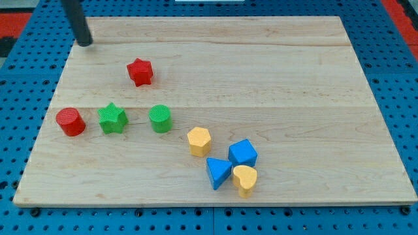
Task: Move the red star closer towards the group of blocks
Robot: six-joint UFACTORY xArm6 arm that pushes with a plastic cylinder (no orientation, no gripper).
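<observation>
**Operator:** Nearest the view's bottom: one yellow heart-shaped plastic block [245,179], touching the blue triangular plastic block [218,173] on its left and sitting just below the blue cube-shaped plastic block [243,153]. Next item up and to the left, near them: one yellow hexagonal plastic block [198,141].

**Checker:** And the middle row?

**Operator:** Three entries across the view's left half of the pale wooden board [294,78]: red cylindrical plastic block [70,122], green star-shaped plastic block [112,119] just beside it, green cylindrical plastic block [160,119] a little further right. None of them touch.

**Checker:** The task's item?

**Operator:** Red star-shaped plastic block [140,72], alone above that row, over the gap between the green star and the green cylinder, well apart from the blue and yellow cluster.

**Checker:** Your tool? Any pincer state?

**Operator:** No pincer on this rig, so nothing to be spread or pressed together; it ends in a dark straight rod. My tip [85,44] stands at the board's upper-left corner, up and left of the red star, clear of every block. Whether it actually touches the wood I cannot tell from this angle.

**Checker:** Surroundings?

**Operator:** Blue perforated table [392,78] around the board.
</observation>
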